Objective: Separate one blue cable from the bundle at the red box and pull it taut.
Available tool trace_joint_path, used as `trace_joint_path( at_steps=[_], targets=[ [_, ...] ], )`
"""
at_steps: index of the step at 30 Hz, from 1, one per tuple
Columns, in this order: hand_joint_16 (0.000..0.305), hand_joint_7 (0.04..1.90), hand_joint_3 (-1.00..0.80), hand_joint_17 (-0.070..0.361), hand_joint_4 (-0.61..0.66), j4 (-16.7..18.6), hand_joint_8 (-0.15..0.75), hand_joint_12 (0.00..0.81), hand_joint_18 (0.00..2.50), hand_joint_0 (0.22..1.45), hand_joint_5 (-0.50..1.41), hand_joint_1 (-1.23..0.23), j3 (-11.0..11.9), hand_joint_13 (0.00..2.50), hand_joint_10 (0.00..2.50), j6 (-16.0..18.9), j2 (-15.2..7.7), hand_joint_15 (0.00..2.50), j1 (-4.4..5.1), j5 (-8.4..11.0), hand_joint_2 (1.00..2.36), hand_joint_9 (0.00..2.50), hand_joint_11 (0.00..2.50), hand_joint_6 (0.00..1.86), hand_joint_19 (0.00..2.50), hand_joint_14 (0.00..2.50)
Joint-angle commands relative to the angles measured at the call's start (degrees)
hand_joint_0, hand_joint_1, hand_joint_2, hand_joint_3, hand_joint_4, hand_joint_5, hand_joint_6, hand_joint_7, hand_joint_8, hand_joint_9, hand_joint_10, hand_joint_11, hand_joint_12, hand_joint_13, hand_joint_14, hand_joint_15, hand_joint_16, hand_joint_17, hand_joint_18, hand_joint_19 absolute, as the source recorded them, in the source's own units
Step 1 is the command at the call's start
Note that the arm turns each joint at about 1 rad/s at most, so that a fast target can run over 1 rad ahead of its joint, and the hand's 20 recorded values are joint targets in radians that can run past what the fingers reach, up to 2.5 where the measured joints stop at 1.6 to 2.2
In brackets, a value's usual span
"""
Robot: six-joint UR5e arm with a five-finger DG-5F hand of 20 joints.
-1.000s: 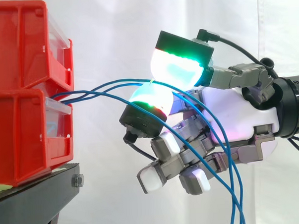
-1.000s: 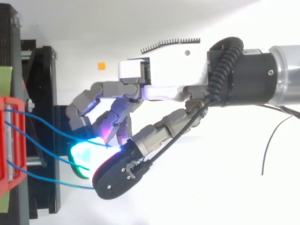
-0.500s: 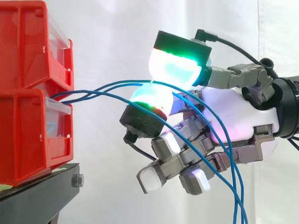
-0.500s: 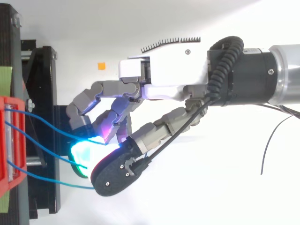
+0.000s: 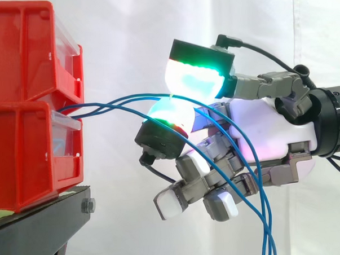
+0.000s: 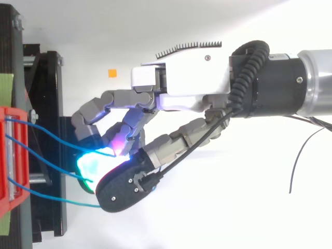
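hand (image 5: 272, 134): you've got one blue cable (image 5: 140, 95) pinched between glowing pads (image 5: 193, 80), rest curled | runs to red box (image 5: 24, 156) at 9 o'clock | thin, floppy, probably slippery, so grip mid-span, pull toward 3

Two stacked red plastic bins (image 5: 22, 100) sit on a black metal stand (image 5: 41, 215) at left, thin blue cables (image 5: 93, 109) running right to the robot's hand (image 5: 271, 128), the uppermost cable (image 5: 146, 95) pinched between two fingertip pads (image 5: 193, 81).
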Motion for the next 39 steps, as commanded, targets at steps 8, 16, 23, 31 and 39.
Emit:
trace_joint_path(
  at_steps=[8, 16, 23, 31, 39],
  targets=[
    [0.053, 1.60, -0.12, 0.119, 0.17, 0.0, 0.343, 0.352, 0.73, 0.61, -0.03, -0.47, 0.1, 0.63, 0.02, 0.0, 0.0, 0.47, 0.00, 0.00, 1.01, 1.01, 0.72, 0.57, 0.90, 0.01],
    [0.045, 1.62, -0.28, 0.101, 0.14, 0.0, 0.315, 0.319, 0.67, 0.58, -0.04, -0.43, 0.0, 0.59, 0.03, 0.0, 0.0, 0.48, 0.09, 0.09, 1.01, 0.99, 0.73, 0.57, 0.95, 0.02],
    [0.045, 1.62, -0.40, 0.102, 0.12, 0.0, 0.327, 0.320, 0.67, 0.57, -0.04, -0.41, 0.0, 0.59, 0.03, 0.1, 0.0, 0.48, 0.00, 0.00, 1.01, 0.99, 0.73, 0.58, 0.95, 0.02],
    [0.047, 1.51, -0.42, 0.105, 0.09, 0.0, 0.335, 0.320, 0.69, 0.54, -0.06, -0.55, 0.0, 0.59, 0.03, 0.1, 0.0, 0.47, 0.09, 0.09, 1.01, 0.98, 0.73, 0.63, 0.94, 0.02],
    [0.045, 1.39, -0.25, 0.102, 0.06, 0.0, 0.326, 0.316, 0.69, 0.56, -0.10, -0.68, 0.0, 0.58, 0.03, 0.1, 0.0, 0.48, 0.09, 0.09, 1.02, 0.94, 0.75, 0.73, 0.95, 0.02]
  ],
)
